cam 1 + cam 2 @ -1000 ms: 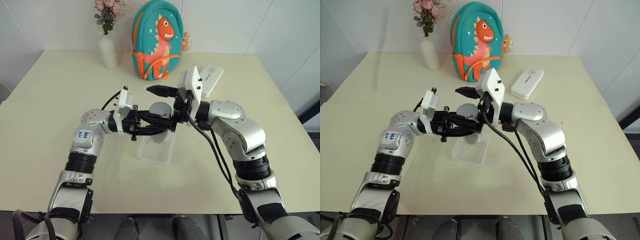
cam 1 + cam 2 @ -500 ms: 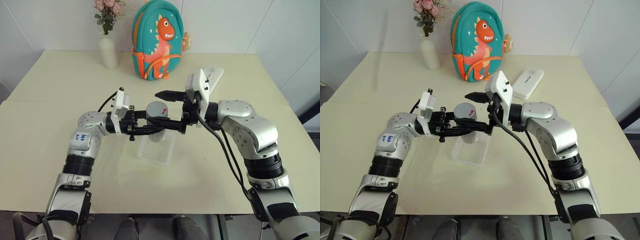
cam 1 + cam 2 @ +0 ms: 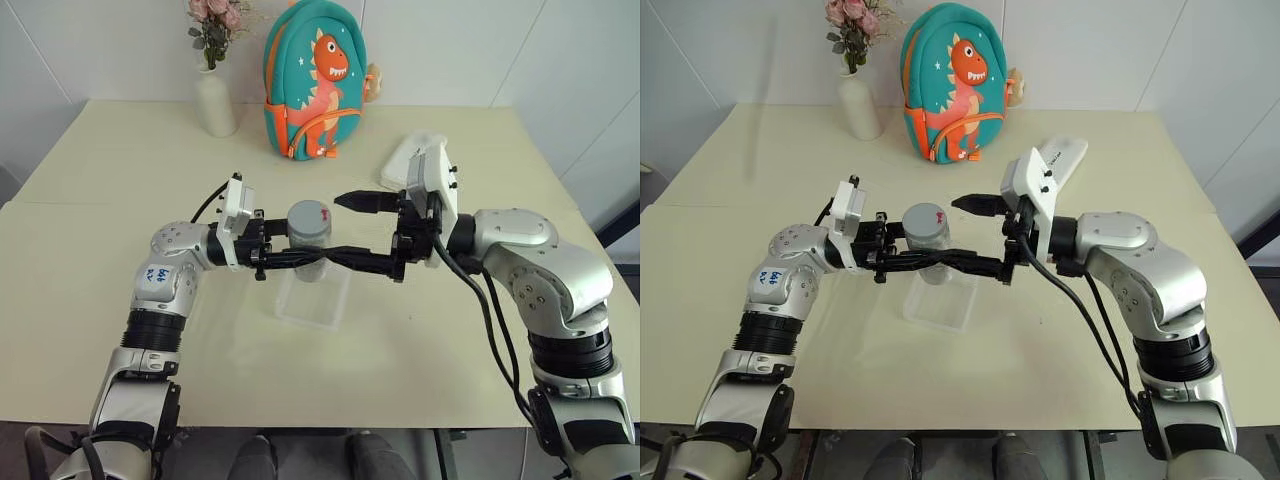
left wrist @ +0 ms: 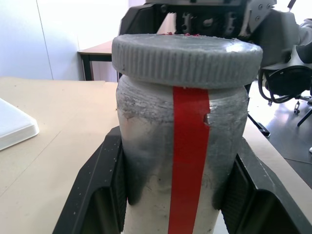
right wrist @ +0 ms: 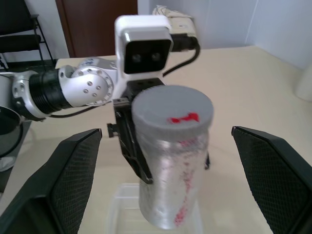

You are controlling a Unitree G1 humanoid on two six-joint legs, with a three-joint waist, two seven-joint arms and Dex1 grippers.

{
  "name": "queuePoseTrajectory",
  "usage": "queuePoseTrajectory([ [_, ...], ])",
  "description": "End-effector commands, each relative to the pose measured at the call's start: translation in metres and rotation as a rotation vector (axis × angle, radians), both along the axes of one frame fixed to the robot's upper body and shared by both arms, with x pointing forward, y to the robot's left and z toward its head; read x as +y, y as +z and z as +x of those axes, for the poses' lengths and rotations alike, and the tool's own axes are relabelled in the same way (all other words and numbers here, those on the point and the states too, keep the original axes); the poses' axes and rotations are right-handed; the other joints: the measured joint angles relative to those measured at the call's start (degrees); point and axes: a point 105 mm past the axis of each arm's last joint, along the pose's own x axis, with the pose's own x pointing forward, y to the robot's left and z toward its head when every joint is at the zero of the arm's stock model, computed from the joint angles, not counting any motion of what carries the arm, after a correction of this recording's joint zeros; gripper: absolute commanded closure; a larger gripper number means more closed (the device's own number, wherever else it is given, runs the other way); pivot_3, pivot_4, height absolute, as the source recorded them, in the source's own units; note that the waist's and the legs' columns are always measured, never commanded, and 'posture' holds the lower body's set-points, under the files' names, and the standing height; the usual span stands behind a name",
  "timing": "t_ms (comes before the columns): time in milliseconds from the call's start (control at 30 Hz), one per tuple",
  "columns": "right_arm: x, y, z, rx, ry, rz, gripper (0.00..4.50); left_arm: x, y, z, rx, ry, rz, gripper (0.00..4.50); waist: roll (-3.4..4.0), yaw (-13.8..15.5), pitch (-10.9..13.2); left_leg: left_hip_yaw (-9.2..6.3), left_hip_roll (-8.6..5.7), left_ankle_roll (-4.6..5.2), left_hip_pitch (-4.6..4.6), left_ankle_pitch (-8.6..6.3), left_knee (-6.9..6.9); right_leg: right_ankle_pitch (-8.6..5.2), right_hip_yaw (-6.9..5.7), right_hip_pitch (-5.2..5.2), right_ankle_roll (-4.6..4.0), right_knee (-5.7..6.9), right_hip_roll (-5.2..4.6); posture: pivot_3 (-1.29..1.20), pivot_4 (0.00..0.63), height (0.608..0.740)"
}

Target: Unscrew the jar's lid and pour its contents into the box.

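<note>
A pale, cream-coloured surface (image 3: 90, 300) is carrying everything, and the account is running from the robot's left side to its right. At the back, left of the middle, a tall white vase (image 3: 215, 102) with pink flowers is standing upright. Nearer the front, the left pincer (image 3: 300, 258) is reaching in toward the middle, its two black fingers (image 4: 105, 195) clamped tight on the sides of the jar (image 3: 310, 250) and holding it upright in the air. The jar is wearing its grey lid (image 3: 309, 221), screwed in place, with a small red mark on top and a red strip running down the jar's side. What is inside the jar cannot be made out. Directly below the jar, the clear shallow box (image 3: 312, 300) is lying on the surface. Behind the middle, a teal dinosaur backpack (image 3: 313, 80) is standing upright. The right pincer (image 3: 365, 235) is pointing toward the jar with its fingers spread wide, one above and behind, one lower and in front, gripping nothing and standing just clear of the lid. Behind it, a flat white case (image 3: 1058, 160) is lying on the surface.
</note>
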Motion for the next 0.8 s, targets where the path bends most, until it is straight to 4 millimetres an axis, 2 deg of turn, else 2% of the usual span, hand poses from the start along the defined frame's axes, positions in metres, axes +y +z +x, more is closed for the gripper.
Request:
queuePoseTrajectory([
  [33, 0.008, 0.018, -0.012, -0.046, 0.046, 0.064, 0.02, -0.005, 0.009, -0.002, -0.035, -0.029, -0.017, 2.52, 0.00, 0.0, 0.0, 0.00, 0.00, 0.00, 0.00, 0.00, 0.01, 0.00, 0.00, 0.00, 0.00, 0.02, 0.00, 0.00, 0.150, 0.740],
  [133, 0.011, 0.019, -0.014, -0.037, 0.068, 0.077, 0.02, -0.006, 0.007, -0.001, -0.035, -0.033, -0.016, 2.52, 0.00, 0.1, 0.0, 0.00, 0.00, 0.00, 0.00, 0.00, 0.04, 0.00, 0.00, 0.00, 0.00, 0.04, 0.00, 0.00, 0.150, 0.740],
  [267, 0.025, 0.019, -0.016, -0.026, 0.108, 0.102, 0.02, -0.011, 0.008, 0.000, -0.037, -0.049, -0.020, 2.52, 0.00, 0.0, 0.0, 0.00, 0.00, 0.00, 0.00, 0.00, 0.02, 0.00, 0.00, 0.00, 0.00, 0.03, 0.01, 0.00, 0.150, 0.740],
  [433, 0.039, 0.015, 0.001, -0.037, 0.074, 0.099, 0.02, -0.016, 0.010, -0.001, -0.047, -0.069, -0.021, 2.52, 0.00, 0.0, 0.0, 0.00, -0.01, 0.00, 0.00, 0.00, 0.04, 0.00, 0.00, 0.00, 0.00, 0.04, 0.00, 0.00, 0.150, 0.740],
  [800, 0.041, 0.021, 0.021, -0.089, 0.038, 0.096, 0.02, -0.020, 0.009, -0.005, -0.055, -0.086, -0.019, 2.52, 0.01, -0.1, 0.0, -0.01, 0.00, 0.00, 0.00, 0.00, 0.01, 0.00, -0.02, -0.01, 0.00, 0.03, 0.00, 0.00, 0.150, 0.740],
])
